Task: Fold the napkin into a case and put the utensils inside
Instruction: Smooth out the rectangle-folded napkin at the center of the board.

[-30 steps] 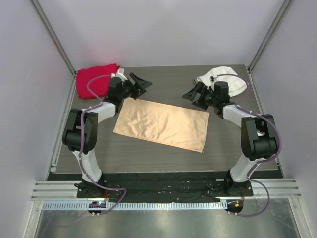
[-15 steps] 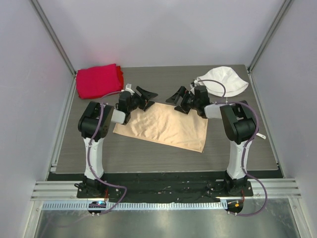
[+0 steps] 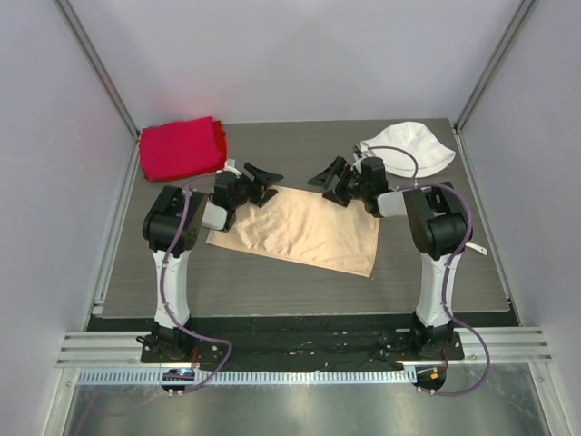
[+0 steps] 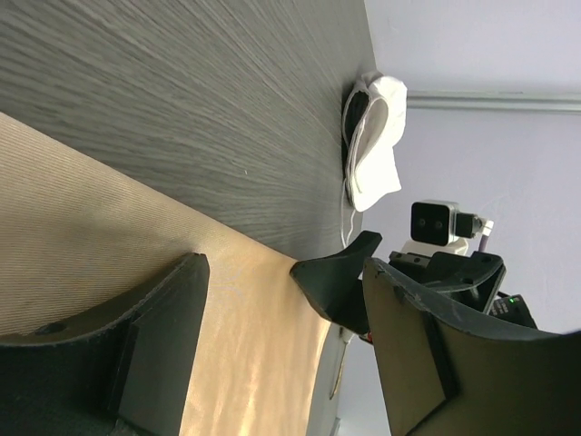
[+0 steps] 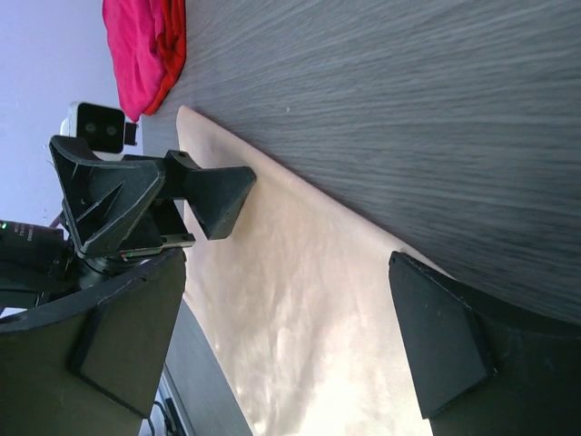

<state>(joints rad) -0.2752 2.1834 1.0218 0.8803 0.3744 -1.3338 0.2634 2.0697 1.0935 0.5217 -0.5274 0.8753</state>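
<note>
No readable text, label or number anywhere.

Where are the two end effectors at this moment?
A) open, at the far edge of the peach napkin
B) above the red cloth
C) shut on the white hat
A: the left end effector and the right end effector both stand open over the far edge of the napkin.

I've got 2 arms tucked in now, left arm (image 3: 169,225) and right arm (image 3: 438,223), elbows raised, wrists low and aimed inward. Left gripper (image 3: 266,184) gapes wide, right gripper (image 3: 320,189) too, facing each other, apart.
</note>
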